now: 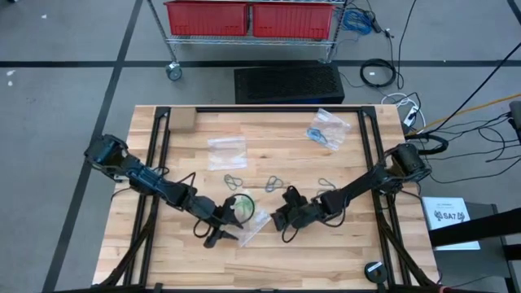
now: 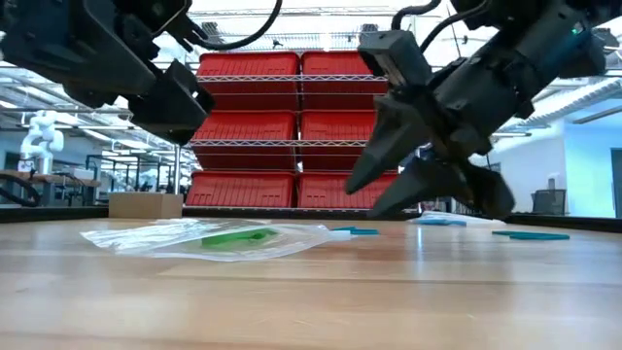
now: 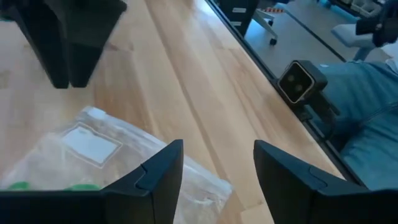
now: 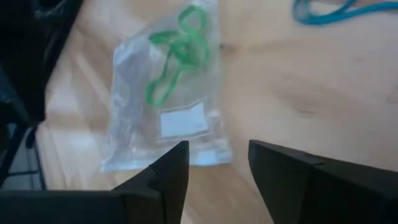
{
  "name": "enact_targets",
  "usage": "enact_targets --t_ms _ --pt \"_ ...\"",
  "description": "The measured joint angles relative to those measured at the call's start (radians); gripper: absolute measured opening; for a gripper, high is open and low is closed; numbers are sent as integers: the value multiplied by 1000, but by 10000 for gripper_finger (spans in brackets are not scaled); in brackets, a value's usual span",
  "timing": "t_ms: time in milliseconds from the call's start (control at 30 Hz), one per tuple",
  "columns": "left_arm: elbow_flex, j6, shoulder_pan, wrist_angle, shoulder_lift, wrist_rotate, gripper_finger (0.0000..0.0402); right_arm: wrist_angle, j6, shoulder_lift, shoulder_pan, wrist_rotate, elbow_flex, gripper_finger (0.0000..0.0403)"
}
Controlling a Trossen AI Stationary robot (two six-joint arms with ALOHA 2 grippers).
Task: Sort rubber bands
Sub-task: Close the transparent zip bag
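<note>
Wooden worktop [image 1: 179, 260] with a black frame fills the scene, and bare wood lies open along its near edge. Both arms meet over the middle. The left claw [image 1: 218, 237] hangs with its fingers spread, holding nothing, just above a clear bag [image 4: 166, 93] of bright green rubber bands [image 4: 177, 53] that lies flat. The right claw [image 1: 285, 228] hovers beside it, fingers apart and empty. Loose bands [image 1: 234, 180] lie in a row mid-worktop. Another bag [image 1: 328, 129], holding blue bands, sits near the far right corner.
</note>
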Motion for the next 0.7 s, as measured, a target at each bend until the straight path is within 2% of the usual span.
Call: enact_targets --t_ms 167,400,500,633,700 --pt "0 0 34 -13 0 2 199 97 -2 82 -30 -83 1 154" --pt "0 5 85 -29 -11 46 199 189 -9 126 -49 -72 8 137" --pt "0 9 112 -44 -30 50 199 203 -84 133 -48 -88 30 99" --pt "0 29 151 -62 -68 67 199 162 -204 136 -48 -110 86 18" --pt "0 45 172 -63 -87 79 199 135 -270 136 -48 -113 118 9"
